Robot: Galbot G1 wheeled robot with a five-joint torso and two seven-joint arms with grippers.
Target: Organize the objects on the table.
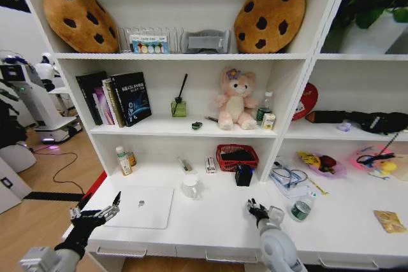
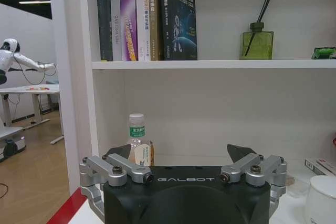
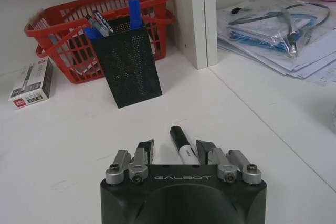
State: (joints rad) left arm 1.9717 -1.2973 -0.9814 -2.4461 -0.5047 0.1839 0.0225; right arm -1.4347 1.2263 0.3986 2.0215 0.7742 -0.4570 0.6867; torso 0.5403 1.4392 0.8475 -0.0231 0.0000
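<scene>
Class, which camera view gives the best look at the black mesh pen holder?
The right wrist view: the black mesh pen holder stands close and whole, pens visible inside, before the red basket. In the head view it is a small dark shape.

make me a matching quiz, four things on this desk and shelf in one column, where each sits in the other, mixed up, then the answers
Things
1. laptop
2. black-capped marker
3. black mesh pen holder
4. reed diffuser

Places
A. in front of the red basket
B. on the shelf beside the books
C. flat on the table near the left hand
D. lying on the table between the right hand's open fingers

Pairs: 1-C, 2-D, 3-A, 4-B
</scene>
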